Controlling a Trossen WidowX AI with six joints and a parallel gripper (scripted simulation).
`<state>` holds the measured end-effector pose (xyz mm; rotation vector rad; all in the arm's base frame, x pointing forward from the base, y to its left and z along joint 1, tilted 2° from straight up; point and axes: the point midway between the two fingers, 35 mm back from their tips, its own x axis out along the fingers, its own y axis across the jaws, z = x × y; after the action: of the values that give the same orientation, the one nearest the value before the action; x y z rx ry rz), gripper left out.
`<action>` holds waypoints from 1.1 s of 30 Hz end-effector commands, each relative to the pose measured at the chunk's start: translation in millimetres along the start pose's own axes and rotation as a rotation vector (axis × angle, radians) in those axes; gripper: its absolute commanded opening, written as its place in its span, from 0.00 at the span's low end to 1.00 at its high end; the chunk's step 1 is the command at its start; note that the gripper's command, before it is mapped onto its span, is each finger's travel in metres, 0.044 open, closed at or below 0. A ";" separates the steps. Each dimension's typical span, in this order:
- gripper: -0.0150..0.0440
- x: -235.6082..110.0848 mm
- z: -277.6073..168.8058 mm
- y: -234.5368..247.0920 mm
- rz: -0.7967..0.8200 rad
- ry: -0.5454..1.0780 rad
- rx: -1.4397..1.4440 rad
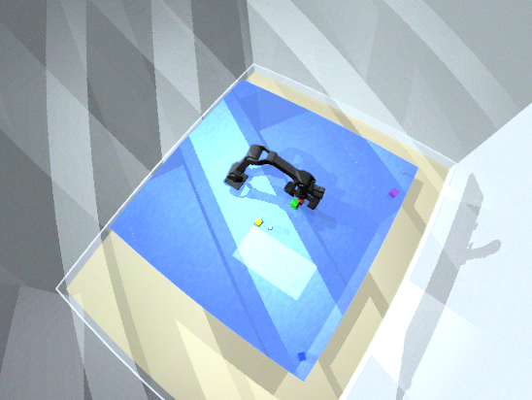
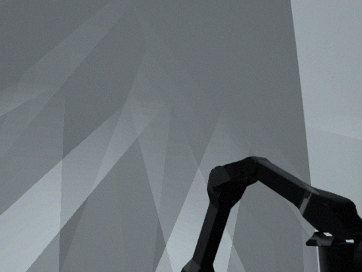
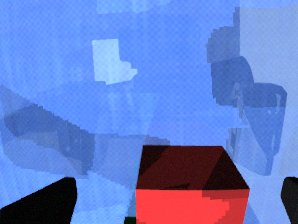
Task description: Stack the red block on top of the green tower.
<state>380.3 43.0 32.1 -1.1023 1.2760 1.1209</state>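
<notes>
gripper (image 3: pixel 176 219) wide open, holding nothing; hovering over red block (image 3: pixel 189 212); green tower (image 1: pixel 294 204) just beside, on blue tabletop (image 1: pixel 194 252)

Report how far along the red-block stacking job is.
Done: the arm has reached the blocks; the open gripper brackets the red block, holding nothing. In hand: lining up for the grasp. The red block sits right beside the green tower, not visibly on top. Left: close on it, lift, set it on the tower, release without toppling it.
</notes>
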 end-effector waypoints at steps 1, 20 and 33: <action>1.00 0.6 -0.8 -0.3 -0.002 0.005 0.004; 0.45 0.1 -0.8 -0.3 -0.002 0.005 0.004; 0.25 -44.2 0.2 -0.1 -0.002 0.005 0.004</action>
<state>379.1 43.3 59.4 -1.0988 1.2845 1.1272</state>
